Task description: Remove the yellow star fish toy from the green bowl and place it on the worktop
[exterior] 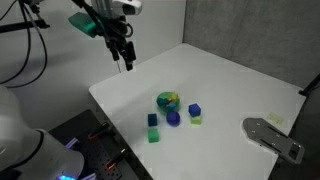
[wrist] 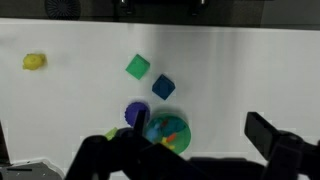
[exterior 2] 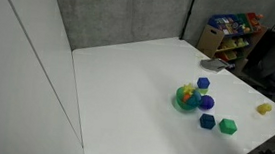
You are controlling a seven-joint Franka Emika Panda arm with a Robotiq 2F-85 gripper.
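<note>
The step in hand is the approach, with nothing grasped yet. The end effector (exterior: 126, 60) hangs high above the white surface (exterior: 235, 80), well apart from the bowl. It is empty, and the wrist view shows its fingers spread wide. The yellow star fish toy (exterior: 166, 98) lies inside the green bowl (exterior: 170, 104), and a purple ball (exterior: 173, 118) sits just beside the rim. Next, I judge, the arm must travel over the bowl, descend, and close on 1 star arm without nudging that ball.
</note>
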